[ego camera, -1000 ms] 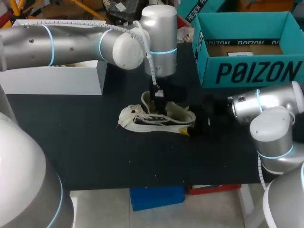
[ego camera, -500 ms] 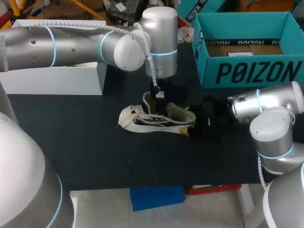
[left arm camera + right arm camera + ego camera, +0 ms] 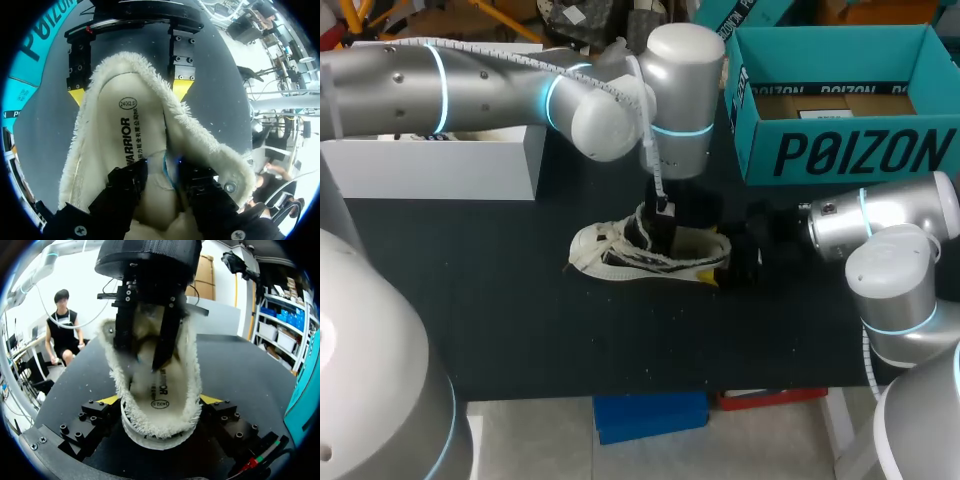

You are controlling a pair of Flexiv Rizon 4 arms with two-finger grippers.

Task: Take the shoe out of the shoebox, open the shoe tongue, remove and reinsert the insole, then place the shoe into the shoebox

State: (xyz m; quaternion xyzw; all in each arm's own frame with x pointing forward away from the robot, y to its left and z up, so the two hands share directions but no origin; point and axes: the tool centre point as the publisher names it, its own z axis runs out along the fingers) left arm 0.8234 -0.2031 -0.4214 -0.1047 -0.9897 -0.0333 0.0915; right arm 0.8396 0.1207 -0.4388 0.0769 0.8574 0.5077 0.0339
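From the head view, the shoe (image 3: 620, 255) lay on its sole on the dark surface (image 3: 520, 320). Its long axis ran across the robot's front, toe toward the left arm's side and heel toward the right. The left hand (image 3: 660, 232) came straight down into the shoe's opening from above. The right hand (image 3: 740, 258) met the heel end-on, along that axis. The open shoebox (image 3: 840, 155) stood well apart from the shoe, behind it on the right arm's side, so I judged the right arm the nearer one for the final placing.

In the left wrist view, the left hand (image 3: 162, 182) was sunk inside the shoe (image 3: 200, 145), down on the insole (image 3: 130, 140) at mid-length. Whether it was gripping the insole or only pressing on it could not be told. Ahead of it, the right hand (image 3: 127, 92) had a yellow tip on either side of the fleecy heel.

In the right wrist view, the right hand (image 3: 159, 400) was clamped on the heel of the shoe (image 3: 187, 385), one tip against each flank. The shoe pointed directly away from it. The left hand (image 3: 145, 357) stood upright in the opening beyond. The insole (image 3: 157, 390) lay flat at the heel, so any seating push would likely run toe-ward, away from the right hand.
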